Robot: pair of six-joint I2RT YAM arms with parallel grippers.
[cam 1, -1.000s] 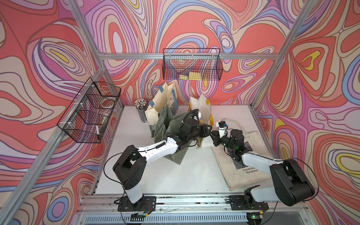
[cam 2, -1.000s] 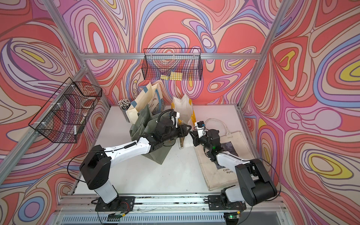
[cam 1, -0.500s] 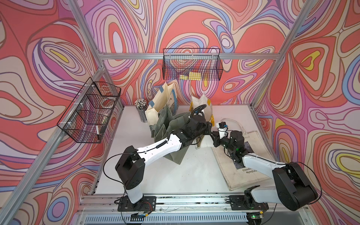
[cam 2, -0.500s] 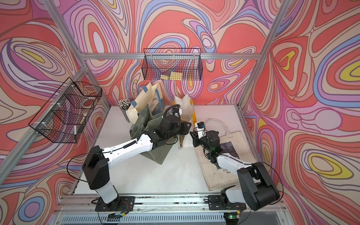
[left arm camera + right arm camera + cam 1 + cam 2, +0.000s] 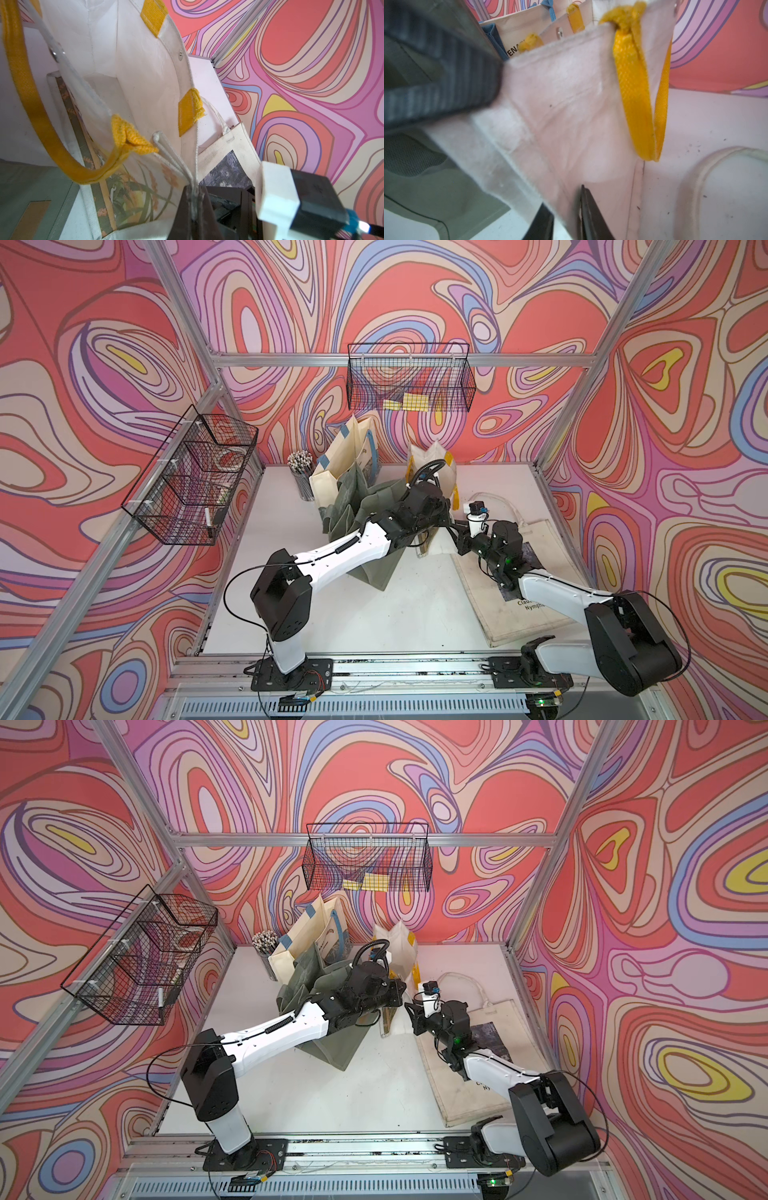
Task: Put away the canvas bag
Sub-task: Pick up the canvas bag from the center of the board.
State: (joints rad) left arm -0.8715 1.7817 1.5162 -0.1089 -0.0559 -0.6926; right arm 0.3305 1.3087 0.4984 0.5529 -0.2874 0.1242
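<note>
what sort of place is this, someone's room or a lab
Most likely a robot test cell in a lab, not a lived-in room: a left arm and right arm bolted to a rail at the edge of a white tabletop, boxed in by an aluminium frame with printed swirl walls.

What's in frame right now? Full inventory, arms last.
canvas tote: one, beige with dark print, flat at table's right, under right arm
yellow-handled bag: one, white, standing mid-rear
blue-handled tote: one, cream, standing rear-left of it
green bag: one, olive, under left arm
pencil cup: one, grey, rear-left of bags
rear basket: one, black wire, back wall
side basket: one, black wire, left wall
note pads: two, yellow, in rear basket
table: one, white, bears the bags
left hand: one, black, shut on yellow-handled bag's rim
right hand: one, black, open around that bag's wall
</note>
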